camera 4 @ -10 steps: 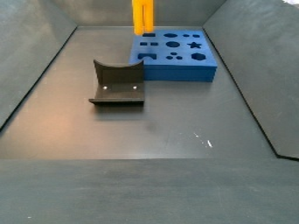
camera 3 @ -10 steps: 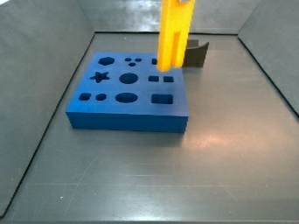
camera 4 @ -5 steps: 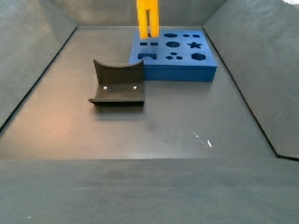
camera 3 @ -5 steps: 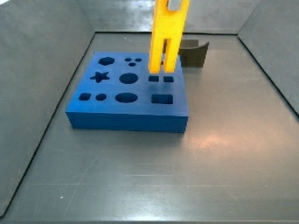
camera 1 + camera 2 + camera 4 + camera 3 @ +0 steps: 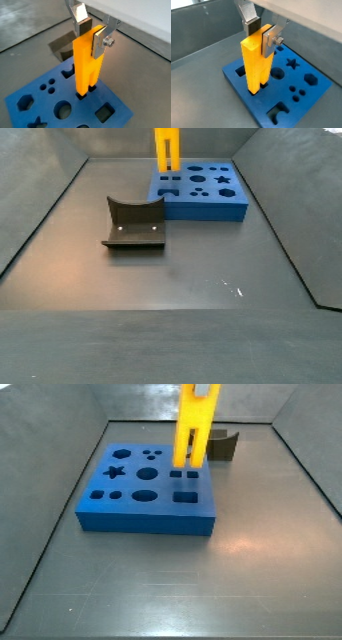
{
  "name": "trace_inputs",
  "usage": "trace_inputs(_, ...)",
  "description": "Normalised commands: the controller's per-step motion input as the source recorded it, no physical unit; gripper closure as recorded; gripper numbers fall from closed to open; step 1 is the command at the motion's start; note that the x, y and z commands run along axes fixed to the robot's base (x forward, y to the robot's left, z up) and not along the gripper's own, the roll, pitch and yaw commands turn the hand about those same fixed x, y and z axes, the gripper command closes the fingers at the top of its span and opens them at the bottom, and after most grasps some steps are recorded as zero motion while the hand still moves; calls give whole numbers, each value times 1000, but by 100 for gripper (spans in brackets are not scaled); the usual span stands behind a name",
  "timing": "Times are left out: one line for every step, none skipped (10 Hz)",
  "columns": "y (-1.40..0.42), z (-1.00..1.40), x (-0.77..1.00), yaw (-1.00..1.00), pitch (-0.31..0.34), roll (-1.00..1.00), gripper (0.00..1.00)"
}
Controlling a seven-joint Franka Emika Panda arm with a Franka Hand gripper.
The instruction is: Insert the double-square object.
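Observation:
My gripper (image 5: pixel 90 36) is shut on the top of the double-square object (image 5: pixel 87 65), a tall yellow piece, and both wrist views show it upright (image 5: pixel 256 62). Its two legs reach down to the pair of small square holes in the blue block (image 5: pixel 103 95). I cannot tell whether the leg tips are inside the holes. In both side views the yellow piece (image 5: pixel 194 424) (image 5: pixel 166 148) stands over the blue block (image 5: pixel 140 509) (image 5: pixel 214 208). The gripper itself is above the frame there.
The dark grey curved holder (image 5: pixel 134 223) stands on the floor beside the block and shows behind the yellow piece in a side view (image 5: pixel 226 444). Grey walls enclose the floor on all sides.
The yellow piece has shifted slightly sideways over the block, and its slot now shows in a side view. It has barely moved in the last half second.

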Motion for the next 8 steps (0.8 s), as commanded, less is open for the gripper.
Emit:
trace_inputs(29, 0, 0, -617, -10, -29, 100)
trace_inputs(71, 0, -111, -437, -19, -26, 100)
trace_inputs(49, 0, -211, -306, -90, -76, 100)
trace_inputs(43, -94, -6, -114, -173, -134, 100)
trace_inputs(49, -149, 0, -80, -173, -104, 100)
trace_inputs(9, -146, 14, -31, -170, -119, 100)
trace_inputs(17, -177, 6, -14, -163, -109, 100)
trace_inputs(3, -169, 0, 0, -163, -104, 100)
